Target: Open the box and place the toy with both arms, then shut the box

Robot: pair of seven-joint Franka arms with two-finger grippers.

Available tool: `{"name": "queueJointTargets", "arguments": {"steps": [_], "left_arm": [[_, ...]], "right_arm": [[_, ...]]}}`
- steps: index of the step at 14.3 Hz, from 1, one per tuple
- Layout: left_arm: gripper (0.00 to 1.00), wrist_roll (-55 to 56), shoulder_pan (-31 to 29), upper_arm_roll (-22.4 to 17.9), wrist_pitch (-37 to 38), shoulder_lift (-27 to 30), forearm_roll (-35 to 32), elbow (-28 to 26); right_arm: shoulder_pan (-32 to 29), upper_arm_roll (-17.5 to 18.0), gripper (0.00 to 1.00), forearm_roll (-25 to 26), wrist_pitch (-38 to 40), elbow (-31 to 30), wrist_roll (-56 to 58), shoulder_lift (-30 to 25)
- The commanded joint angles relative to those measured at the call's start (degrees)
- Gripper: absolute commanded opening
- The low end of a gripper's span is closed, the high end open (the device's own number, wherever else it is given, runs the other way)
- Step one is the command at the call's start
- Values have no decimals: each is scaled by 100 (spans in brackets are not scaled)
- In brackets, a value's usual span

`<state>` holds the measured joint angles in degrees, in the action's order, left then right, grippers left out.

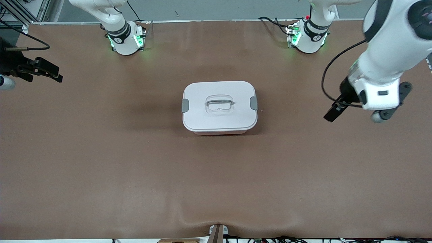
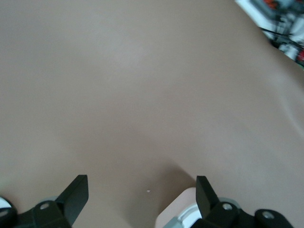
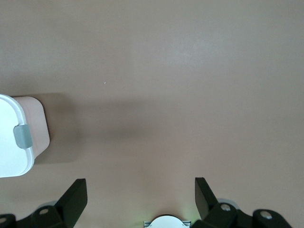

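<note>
The box (image 1: 219,111) stands in the middle of the table with its white lid on, handle (image 1: 219,103) recessed in the centre, and a grey clip (image 1: 185,105) at each end. The toy is out of view. My left gripper (image 1: 332,113) hangs open and empty over bare table toward the left arm's end; its wrist view (image 2: 142,187) shows a corner of the box (image 2: 183,216). My right gripper (image 1: 55,74) is open and empty over the table's edge at the right arm's end; its wrist view (image 3: 140,190) shows the box's end (image 3: 19,137).
The brown table mat (image 1: 135,168) is bare around the box. The right arm's base (image 1: 125,38) and the left arm's base (image 1: 308,37) stand at the edge farthest from the front camera. A small bracket (image 1: 217,233) sits at the nearest edge.
</note>
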<state>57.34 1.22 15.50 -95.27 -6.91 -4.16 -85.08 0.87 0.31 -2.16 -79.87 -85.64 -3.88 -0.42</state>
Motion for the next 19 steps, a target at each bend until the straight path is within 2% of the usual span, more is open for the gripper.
{"name": "queueJointTargets", "arguments": {"steps": [1, 8, 15, 16, 19], "left_arm": [[100, -1055, 159, -353, 201, 277, 152, 88], [100, -2840, 299, -1083, 807, 813, 170, 79], [100, -4028, 300, -1409, 1641, 1446, 239, 193], [100, -4055, 273, -1427, 1712, 1473, 310, 202], [100, -4493, 282, -1812, 1652, 1386, 450, 150]], "right_arm": [[-52, 57, 100, 49, 95, 101, 45, 24], [-52, 57, 100, 58, 95, 101, 45, 24], [-61, 57, 100, 58, 95, 101, 54, 16], [-52, 57, 100, 49, 95, 101, 54, 16], [-43, 57, 100, 58, 86, 101, 54, 24]]}}
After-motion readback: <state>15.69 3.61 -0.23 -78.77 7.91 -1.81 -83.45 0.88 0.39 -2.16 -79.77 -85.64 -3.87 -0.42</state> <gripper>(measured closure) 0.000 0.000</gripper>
